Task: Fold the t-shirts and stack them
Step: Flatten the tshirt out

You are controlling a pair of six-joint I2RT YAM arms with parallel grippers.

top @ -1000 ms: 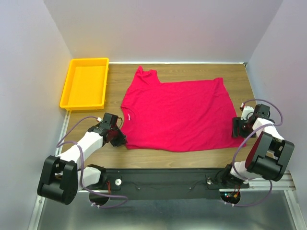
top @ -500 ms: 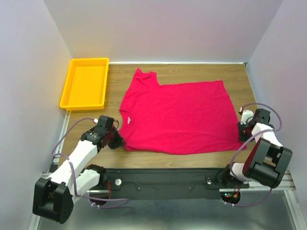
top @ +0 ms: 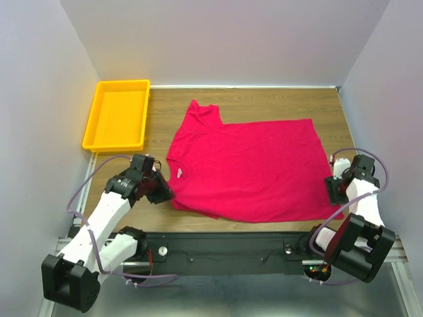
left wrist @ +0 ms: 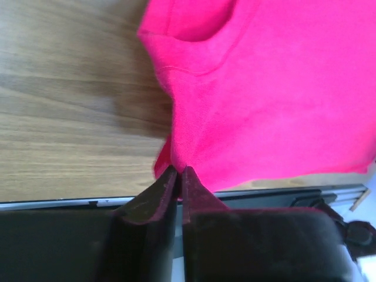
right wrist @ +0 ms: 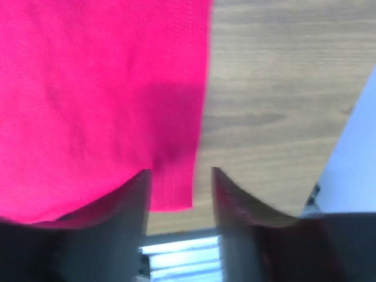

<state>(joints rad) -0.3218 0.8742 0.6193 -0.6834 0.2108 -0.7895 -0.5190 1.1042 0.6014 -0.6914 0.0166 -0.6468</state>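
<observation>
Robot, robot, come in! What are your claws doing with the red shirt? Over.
Left claw shut on t-shirt edge. Right claw open, straddling a corner. Shirt spread out, unfolded. Yellow tray apart from it.

Bright, even light from overhead, crisp in the top view; soft shadow on the brown wooden table [left wrist: 70, 70] beside the crimson-red thin-fabric t-shirt [left wrist: 276, 88]; wrist views softer (right one blurriest), nearest foreground out of focus

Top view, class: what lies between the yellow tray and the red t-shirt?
Only a bare strip of wooden table lies between the tray and the t-shirt. This shows in the top view.
</observation>
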